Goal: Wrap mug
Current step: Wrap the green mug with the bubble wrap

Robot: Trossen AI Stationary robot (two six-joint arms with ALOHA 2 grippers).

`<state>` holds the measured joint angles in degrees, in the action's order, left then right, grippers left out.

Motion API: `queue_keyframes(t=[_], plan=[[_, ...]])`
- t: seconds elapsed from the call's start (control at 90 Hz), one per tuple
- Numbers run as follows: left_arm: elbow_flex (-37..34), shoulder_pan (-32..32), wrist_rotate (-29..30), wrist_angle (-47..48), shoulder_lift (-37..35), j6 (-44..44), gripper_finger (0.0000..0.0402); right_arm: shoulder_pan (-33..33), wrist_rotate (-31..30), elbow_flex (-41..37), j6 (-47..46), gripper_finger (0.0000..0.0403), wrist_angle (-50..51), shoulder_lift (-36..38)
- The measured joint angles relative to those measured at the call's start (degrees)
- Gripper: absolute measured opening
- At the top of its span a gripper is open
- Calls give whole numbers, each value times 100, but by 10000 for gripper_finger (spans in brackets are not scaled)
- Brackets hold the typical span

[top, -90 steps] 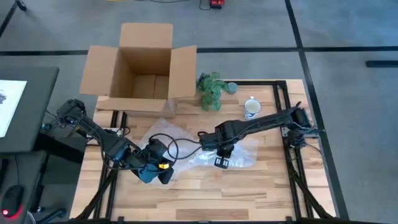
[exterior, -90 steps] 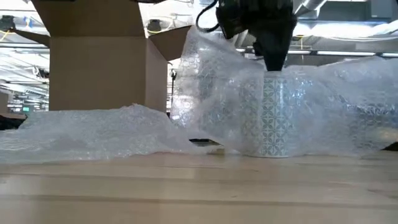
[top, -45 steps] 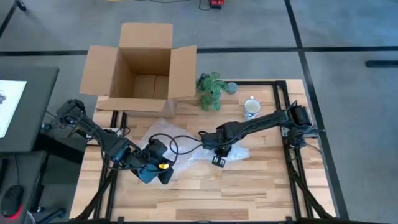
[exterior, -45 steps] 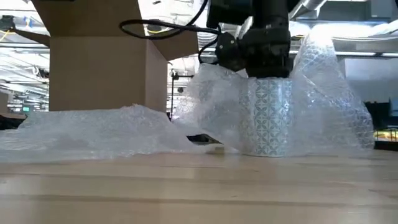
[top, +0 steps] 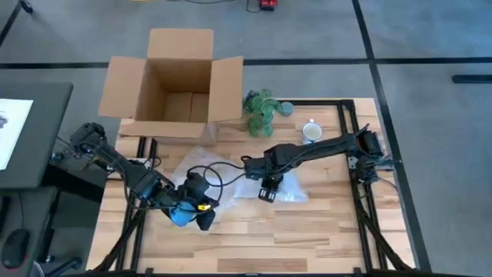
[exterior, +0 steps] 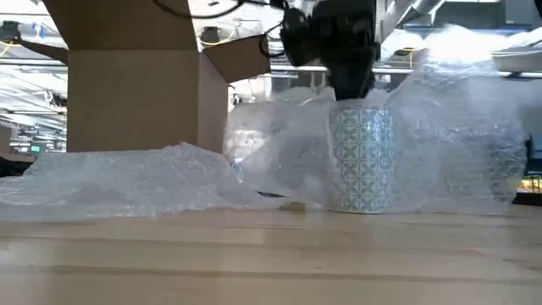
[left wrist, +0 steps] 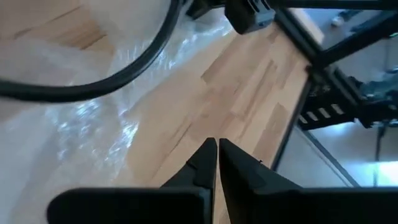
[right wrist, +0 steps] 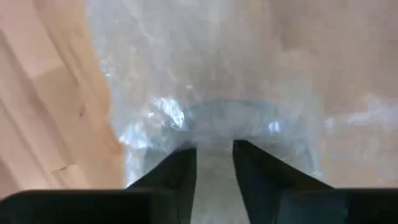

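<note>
- The right gripper (top: 265,191) has carried the wrap (exterior: 440,144) across the mug (exterior: 362,159): a second ago the sheet was spread wide toward the right of the mug, and now it still spreads loosely out there.
- Its jaws stand narrow, pinching the wrap just above the mug's rim.
- The mug stands upright on the desk (top: 323,231), in front of the box (top: 173,85).
- One side looks covered; the fold probably still needs tucking.
- The left gripper (top: 201,219) waits left of the mug, jaws closed on nothing.

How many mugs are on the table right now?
2. A patterned mug stands mid-table inside the bubble wrap, under the right gripper. A white mug sits at the far right, near the plant.
</note>
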<state>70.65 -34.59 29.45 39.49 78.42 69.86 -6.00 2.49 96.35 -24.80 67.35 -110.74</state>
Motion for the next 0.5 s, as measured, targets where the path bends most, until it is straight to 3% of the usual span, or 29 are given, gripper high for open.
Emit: queue_keyframes(t=[0.311,0.5], plan=[[-2,203,-1,-114,36,-123,0,20,42,1191,414,125,1289,11],[0,214,-4,-182,36,-106,0,-113,258,1272,630,93,715,96]])
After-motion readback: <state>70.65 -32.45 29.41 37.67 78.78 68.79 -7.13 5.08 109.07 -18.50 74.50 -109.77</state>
